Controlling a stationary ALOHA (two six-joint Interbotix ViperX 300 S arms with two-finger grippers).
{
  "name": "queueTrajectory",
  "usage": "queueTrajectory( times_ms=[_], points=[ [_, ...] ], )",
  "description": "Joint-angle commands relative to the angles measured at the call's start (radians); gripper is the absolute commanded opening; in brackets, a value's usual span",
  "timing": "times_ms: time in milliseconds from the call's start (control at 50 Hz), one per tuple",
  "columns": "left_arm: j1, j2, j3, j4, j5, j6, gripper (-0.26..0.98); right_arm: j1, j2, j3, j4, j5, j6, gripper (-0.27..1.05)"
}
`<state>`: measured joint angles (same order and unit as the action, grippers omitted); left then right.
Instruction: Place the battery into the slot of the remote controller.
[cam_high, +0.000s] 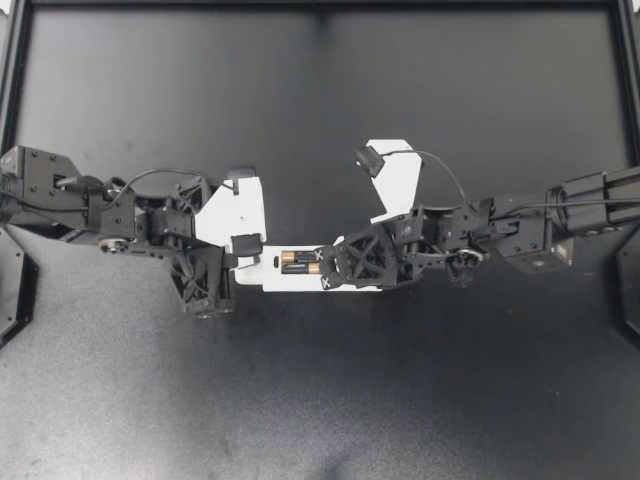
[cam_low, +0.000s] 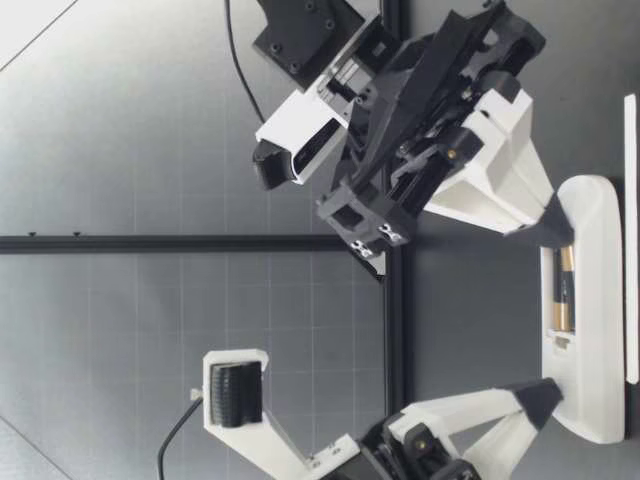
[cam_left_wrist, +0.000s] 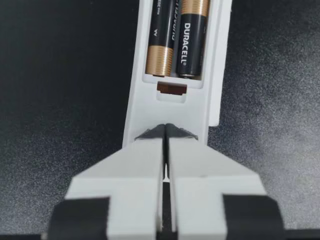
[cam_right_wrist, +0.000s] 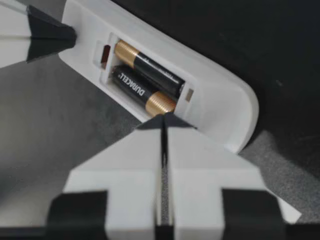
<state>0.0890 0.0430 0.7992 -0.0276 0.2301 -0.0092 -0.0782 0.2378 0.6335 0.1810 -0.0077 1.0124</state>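
A white remote (cam_high: 272, 282) lies face down on the black table, its battery slot uncovered. Two black-and-gold batteries (cam_high: 300, 263) lie side by side in the slot. My left gripper (cam_high: 245, 247) is shut, its tips resting on the remote's end just behind the slot (cam_left_wrist: 172, 89). My right gripper (cam_high: 323, 269) is shut too, its tips (cam_right_wrist: 164, 118) down at the gold end of the nearer battery (cam_right_wrist: 142, 92). In the low view the remote (cam_low: 603, 300) lies flat between my right gripper (cam_low: 555, 226) and my left gripper (cam_low: 541, 398).
A dark mat (cam_high: 320, 400) covers the table, with black frame rails (cam_high: 320, 6) along its far edge and sides. A black frame post (cam_low: 397, 330) stands behind the arms in the low view.
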Motion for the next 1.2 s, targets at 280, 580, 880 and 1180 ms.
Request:
queueTrajectory(
  times_ms=[280, 580, 880, 1180],
  points=[
    [0.002, -0.020, -0.015, 0.000, -0.044, 0.002, -0.15, -0.008, -0.095, -0.005, -0.055, 0.029, -0.014, -0.16],
    [-0.011, 0.032, -0.104, 0.000, -0.155, 0.008, -0.15, -0.040, -0.270, 0.058, -0.382, 0.235, -0.005, -0.16],
    [-0.031, 0.129, -0.179, -0.002, -0.149, 0.006, -0.15, -0.044, -0.268, 0.072, -0.405, 0.262, -0.012, -0.16],
    [-0.034, 0.187, -0.184, -0.029, -0.147, 0.008, -0.15, -0.044, -0.273, 0.067, -0.416, 0.244, -0.012, -0.16]
  ],
)
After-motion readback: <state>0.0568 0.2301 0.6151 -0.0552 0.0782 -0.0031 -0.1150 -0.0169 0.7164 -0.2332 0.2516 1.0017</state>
